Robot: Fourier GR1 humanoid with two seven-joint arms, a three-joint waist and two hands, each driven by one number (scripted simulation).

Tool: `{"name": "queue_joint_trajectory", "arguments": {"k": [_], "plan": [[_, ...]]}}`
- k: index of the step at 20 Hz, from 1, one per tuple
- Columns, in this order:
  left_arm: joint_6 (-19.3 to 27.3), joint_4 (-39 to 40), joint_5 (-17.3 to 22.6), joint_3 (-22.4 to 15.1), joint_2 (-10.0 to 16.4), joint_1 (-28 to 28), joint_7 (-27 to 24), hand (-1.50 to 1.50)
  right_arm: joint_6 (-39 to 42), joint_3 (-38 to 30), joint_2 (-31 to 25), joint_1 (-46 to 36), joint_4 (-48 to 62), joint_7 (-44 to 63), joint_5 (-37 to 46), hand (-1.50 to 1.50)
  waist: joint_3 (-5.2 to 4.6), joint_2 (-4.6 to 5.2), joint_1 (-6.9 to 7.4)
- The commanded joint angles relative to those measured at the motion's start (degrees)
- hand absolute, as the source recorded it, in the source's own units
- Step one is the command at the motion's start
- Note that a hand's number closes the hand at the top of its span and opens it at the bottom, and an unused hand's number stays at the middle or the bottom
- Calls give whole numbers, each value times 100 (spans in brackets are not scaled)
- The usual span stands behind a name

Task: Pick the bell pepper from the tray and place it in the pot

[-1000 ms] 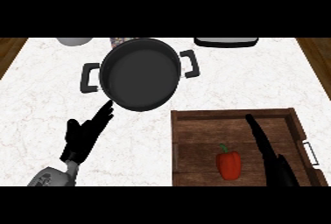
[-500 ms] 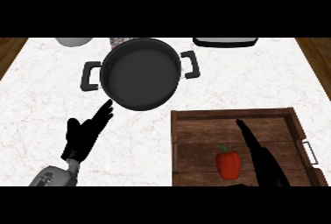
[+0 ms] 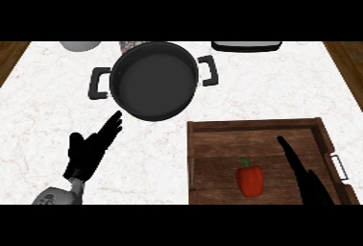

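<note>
A red bell pepper (image 3: 249,180) with a green stem lies in the wooden tray (image 3: 227,139) at the lower right. My right hand (image 3: 301,173) stretches over the tray just right of the pepper, fingers straight and open, holding nothing and apart from the pepper. The black pot (image 3: 152,79), with two side handles and nothing inside, stands on the marble counter up and to the left of the tray. At the lower left my left hand (image 3: 89,149) rests open over the counter, fingers pointing toward the pot.
Along the counter's far edge are a white bowl (image 3: 79,44), a small patterned object (image 3: 131,45) and a white-and-dark dish (image 3: 245,45). A metal handle (image 3: 340,167) sits on the tray's right side. Wooden floor shows past both counter ends.
My right hand swung left toward the pepper, then back right a little, and its fingertips are now slightly lower. The left hand, pot and pepper have not moved.
</note>
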Motion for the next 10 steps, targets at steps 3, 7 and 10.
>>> {"name": "queue_joint_trajectory", "arguments": {"k": [3,7,10], "plan": [[-29,254,-155,64,-221,-230,142,0,49,-311,356,268,414,-1224,-877,-150,2,6,-17],[-180,-172,-117,209,-56,68,161,0,316,-530,603,76,793,-1717,-1429,-150,2,0,25],[-389,849,-291,446,-258,-202,-498,0,323,-430,889,-45,987,-1653,-1330,-150,-4,8,0]]}}
